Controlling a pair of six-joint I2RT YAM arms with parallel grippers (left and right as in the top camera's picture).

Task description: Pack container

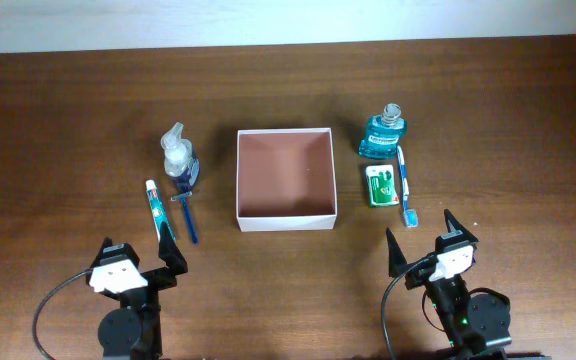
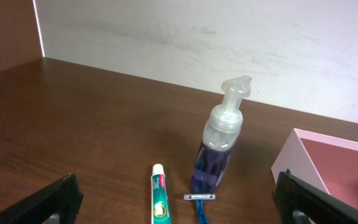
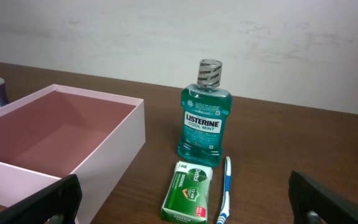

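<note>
Six toiletries lie unpacked; the container (image 1: 286, 222) stands empty on the bench (image 1: 68, 120). Left of it: pump bottle (image 1: 177, 153), toothpaste (image 1: 158, 212), razor (image 1: 187, 212). Right of it: mouthwash (image 1: 384, 135), soap box (image 1: 381, 186), toothbrush (image 1: 406, 185). On its near side the left pincer (image 1: 140, 247) and right pincer (image 1: 420, 228) gape wide, holding nothing.

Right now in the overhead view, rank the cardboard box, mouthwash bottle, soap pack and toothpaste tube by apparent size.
1. cardboard box, by far the largest.
2. mouthwash bottle.
3. soap pack and toothpaste tube: not ranked, since the tube is longer but the pack is wider.
</note>
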